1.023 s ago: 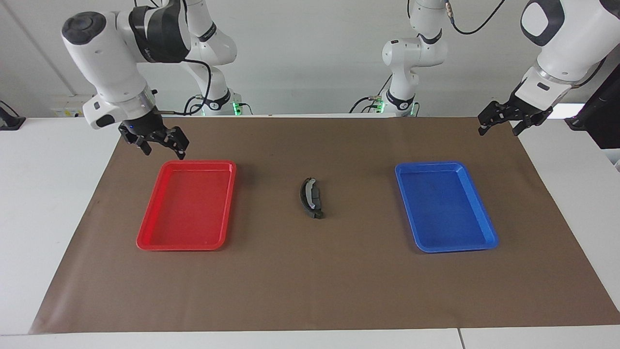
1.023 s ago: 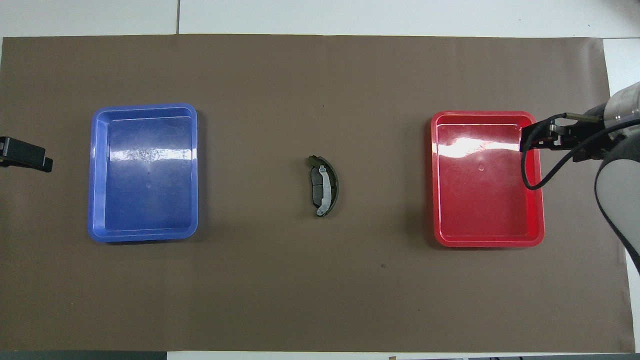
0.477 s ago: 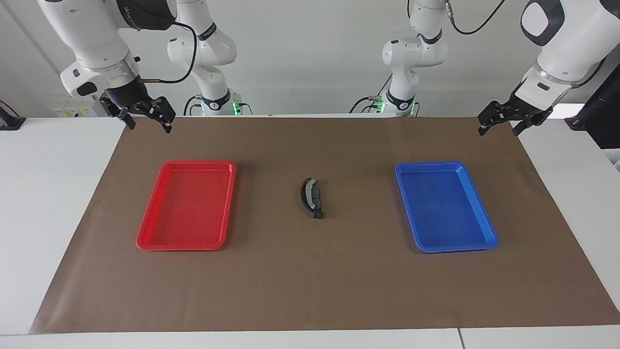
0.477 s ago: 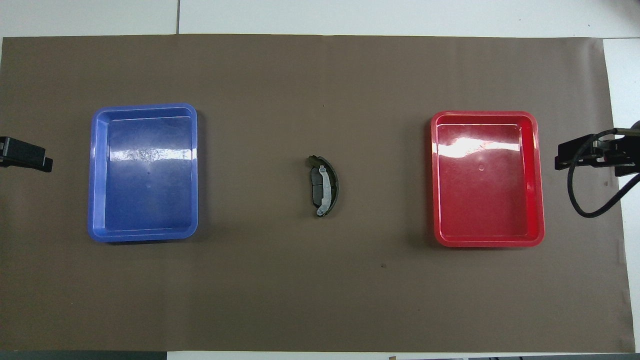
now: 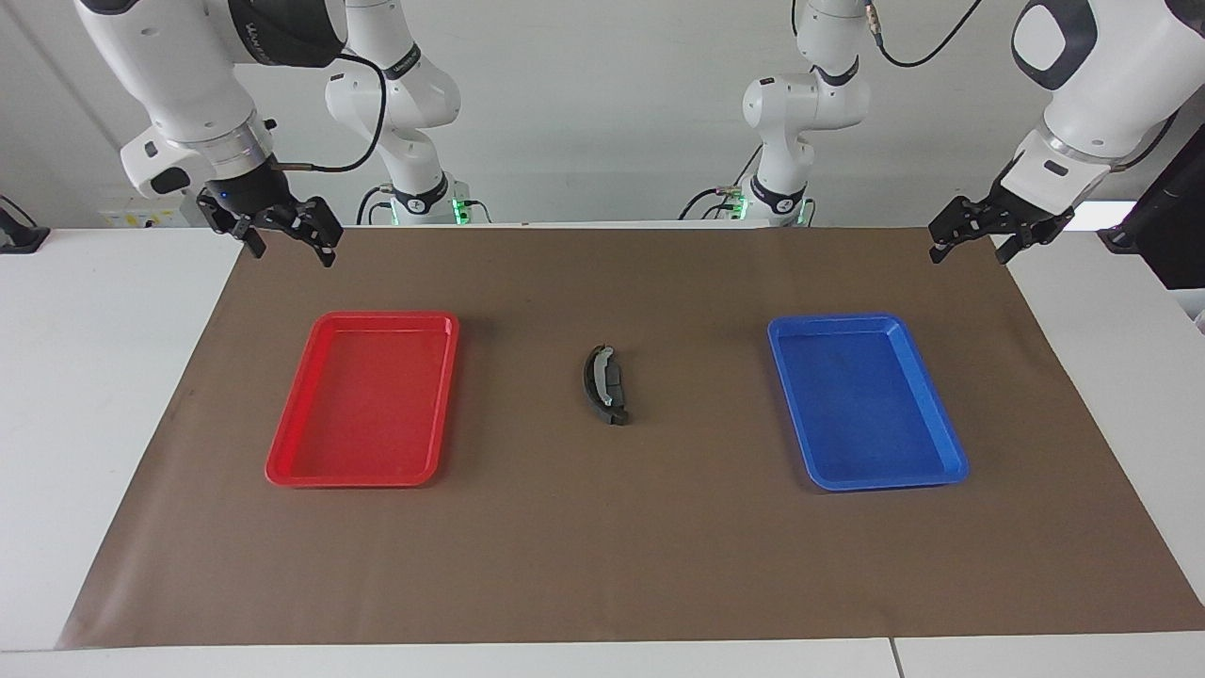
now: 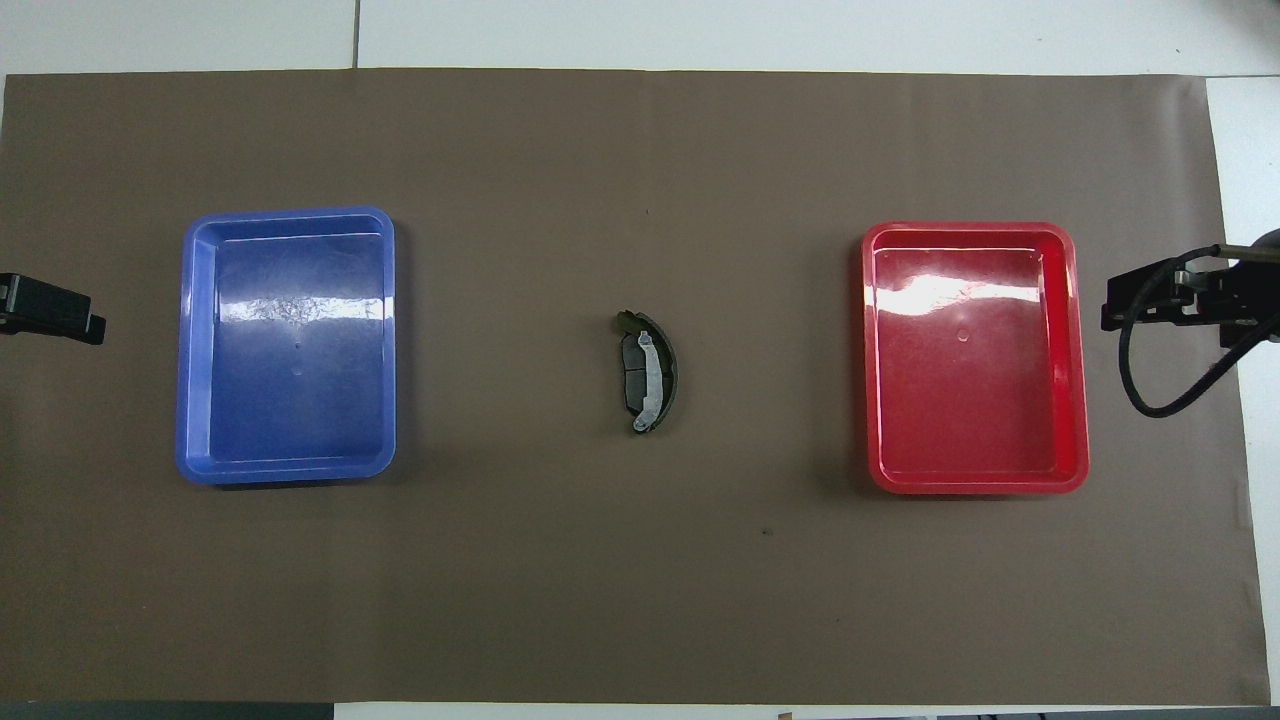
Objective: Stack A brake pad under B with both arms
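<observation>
The small dark-grey brake pad A (image 5: 615, 379) (image 6: 630, 372) lies at the middle of the brown mat. The longer black crescent piece B (image 5: 594, 379) (image 6: 668, 372) rests partly on it, its silvery patch (image 6: 650, 378) over the pad's edge. Both grippers are far from the pair. My right gripper (image 5: 292, 252) (image 6: 1108, 312) is open and empty, raised over the mat's edge at the right arm's end, beside the red tray. My left gripper (image 5: 968, 254) (image 6: 60, 312) is open and empty, raised over the mat's edge at the left arm's end, and waits.
An empty red tray (image 5: 282, 466) (image 6: 870, 350) lies toward the right arm's end and an empty blue tray (image 5: 951, 452) (image 6: 186, 350) toward the left arm's end. The brown mat (image 5: 602, 565) covers the white table.
My right gripper has risen from the red tray's corner and drawn back over the mat's edge. The left arm and the stacked pieces have not moved.
</observation>
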{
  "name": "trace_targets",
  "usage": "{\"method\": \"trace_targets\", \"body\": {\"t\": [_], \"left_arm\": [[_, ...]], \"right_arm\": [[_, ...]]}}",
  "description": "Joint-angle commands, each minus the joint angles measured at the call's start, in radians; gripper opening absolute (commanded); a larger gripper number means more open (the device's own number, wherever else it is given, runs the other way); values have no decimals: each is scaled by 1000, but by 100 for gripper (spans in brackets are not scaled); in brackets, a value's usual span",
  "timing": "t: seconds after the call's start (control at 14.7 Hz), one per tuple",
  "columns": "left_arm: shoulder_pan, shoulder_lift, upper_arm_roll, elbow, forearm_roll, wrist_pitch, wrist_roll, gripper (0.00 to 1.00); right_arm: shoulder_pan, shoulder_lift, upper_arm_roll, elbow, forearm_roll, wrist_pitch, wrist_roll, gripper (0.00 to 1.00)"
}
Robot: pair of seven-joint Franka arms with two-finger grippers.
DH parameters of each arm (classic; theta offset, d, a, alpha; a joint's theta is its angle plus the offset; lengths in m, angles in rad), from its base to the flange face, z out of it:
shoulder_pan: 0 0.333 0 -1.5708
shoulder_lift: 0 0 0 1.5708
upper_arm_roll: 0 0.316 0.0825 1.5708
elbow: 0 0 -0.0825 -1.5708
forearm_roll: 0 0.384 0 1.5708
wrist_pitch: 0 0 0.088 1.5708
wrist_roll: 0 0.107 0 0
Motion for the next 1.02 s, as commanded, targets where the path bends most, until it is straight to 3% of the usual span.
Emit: {"method": "trace_targets", "body": {"t": [0.0,0.55,0.95], "left_arm": [[15,-13,-7,-13,-10,-8,3,100],[15,-13,-7,-13,-10,-8,3,100],[15,-13,-7,-13,-10,-8,3,100]], "right_arm": [[-32,-3,28,1,4,7,15,100],[-32,0,14,4,5,3,6,100],[-40,17,22,62,-1,-51,-57,100]]}}
